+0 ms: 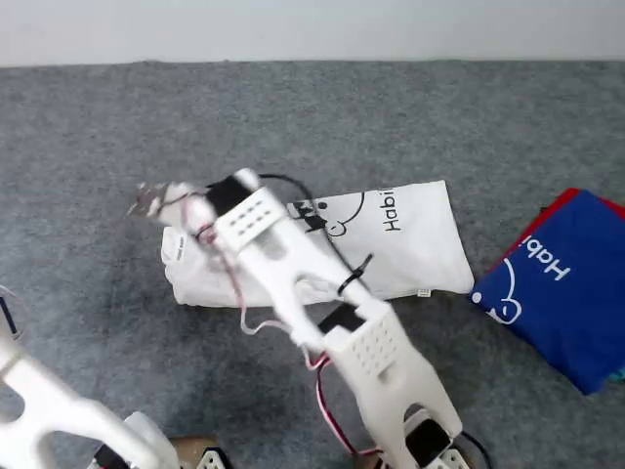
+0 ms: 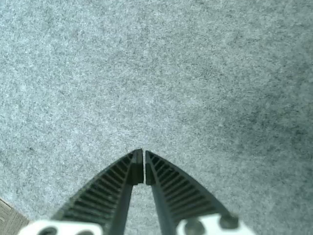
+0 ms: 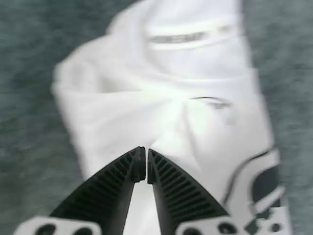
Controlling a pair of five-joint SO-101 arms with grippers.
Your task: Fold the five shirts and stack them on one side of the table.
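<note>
A white shirt (image 1: 391,239) with black print lies folded into a long strip at the middle of the grey table. My right gripper (image 1: 151,200) hangs over its bunched near-left end, its arm stretched across the cloth. In the right wrist view the right gripper (image 3: 142,164) is shut, and creases of the white shirt (image 3: 161,83) run up to its tips, so it pinches the cloth. The left gripper (image 2: 143,166) is shut with nothing in it, over bare grey carpet. The left arm (image 1: 39,410) sits at the near left corner.
A folded blue shirt (image 1: 566,283) lies at the right edge on top of a red one (image 1: 559,201). Bare grey table (image 1: 107,127) spreads at the left and back. A wooden strip (image 2: 7,215) shows beside the carpet in the left wrist view.
</note>
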